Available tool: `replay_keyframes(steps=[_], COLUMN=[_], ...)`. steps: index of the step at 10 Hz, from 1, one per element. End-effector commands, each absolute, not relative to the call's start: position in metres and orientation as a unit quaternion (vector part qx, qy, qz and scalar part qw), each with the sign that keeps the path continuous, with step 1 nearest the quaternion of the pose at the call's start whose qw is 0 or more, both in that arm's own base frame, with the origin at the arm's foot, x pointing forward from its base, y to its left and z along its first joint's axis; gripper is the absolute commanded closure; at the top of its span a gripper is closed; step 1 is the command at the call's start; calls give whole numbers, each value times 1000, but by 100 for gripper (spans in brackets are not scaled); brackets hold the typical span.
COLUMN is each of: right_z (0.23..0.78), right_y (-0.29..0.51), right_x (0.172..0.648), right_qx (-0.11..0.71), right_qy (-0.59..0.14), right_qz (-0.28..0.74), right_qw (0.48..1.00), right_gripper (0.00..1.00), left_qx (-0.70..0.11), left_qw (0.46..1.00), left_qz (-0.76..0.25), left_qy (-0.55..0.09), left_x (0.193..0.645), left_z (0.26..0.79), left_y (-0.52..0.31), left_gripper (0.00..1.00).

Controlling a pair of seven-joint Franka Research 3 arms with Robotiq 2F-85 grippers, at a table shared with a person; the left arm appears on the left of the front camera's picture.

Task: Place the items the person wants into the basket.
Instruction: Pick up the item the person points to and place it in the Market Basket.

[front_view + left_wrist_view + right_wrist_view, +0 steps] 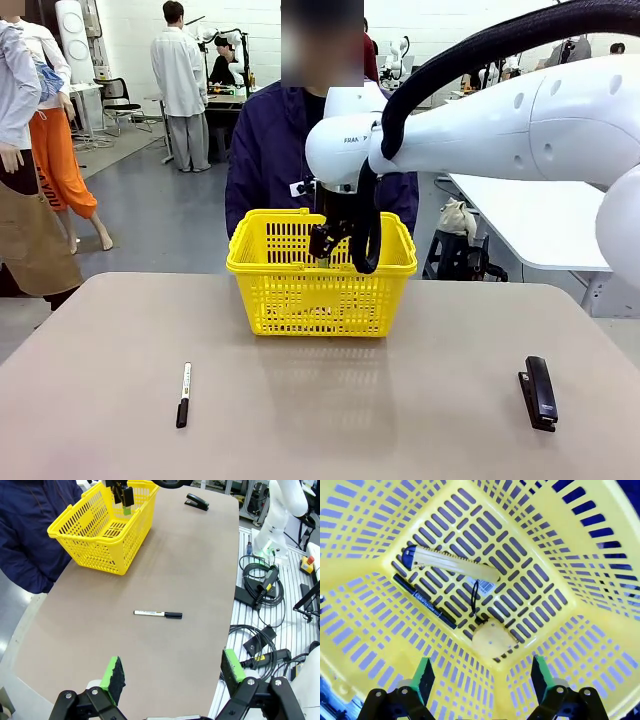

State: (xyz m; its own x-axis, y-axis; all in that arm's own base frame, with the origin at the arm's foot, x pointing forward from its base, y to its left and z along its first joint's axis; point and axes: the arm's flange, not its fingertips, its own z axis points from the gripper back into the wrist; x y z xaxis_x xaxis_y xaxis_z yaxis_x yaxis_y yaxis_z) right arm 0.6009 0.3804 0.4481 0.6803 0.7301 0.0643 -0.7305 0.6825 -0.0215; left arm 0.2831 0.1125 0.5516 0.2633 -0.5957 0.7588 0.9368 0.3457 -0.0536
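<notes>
My right hand (481, 677) hangs released inside the basket (300, 300); the knife (450, 562), pen (424, 601) and tape measure (492, 640) lie on its floor. My left hand (172, 672), also released, hovers over the tabletop (175, 570).

Open workshop with grey floor and white walls

The beige table (320, 400) has rounded corners and stands on a glossy grey floor (160, 210); a white table (540, 215) sits to the right, a black office chair (118, 100) and a cluttered workbench (225, 97) stand far back by the white wall (260, 30). Black cables (260, 630) coil on a slatted white platform (245, 625) beside the table.
</notes>
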Motion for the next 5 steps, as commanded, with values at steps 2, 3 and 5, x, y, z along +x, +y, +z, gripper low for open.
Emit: replay_keyframes(steps=[2,3,5], right_z=[504,521,553], right_y=[337,311,237], right_x=[530,497,428], right_qx=[4,-7,-14], right_qy=[-23,-24,-54], right_qz=[386,386,365], right_qw=[922,922,929], right_gripper=[0,0,0], left_qx=[-263,-263,-263], left_qw=[743,743,743], left_qz=[-515,-515,-515], left_qy=[-338,-338,-338], left_x=[282,282,282], left_z=[550,550,550], left_y=[114,114,114], left_gripper=[0,0,0])
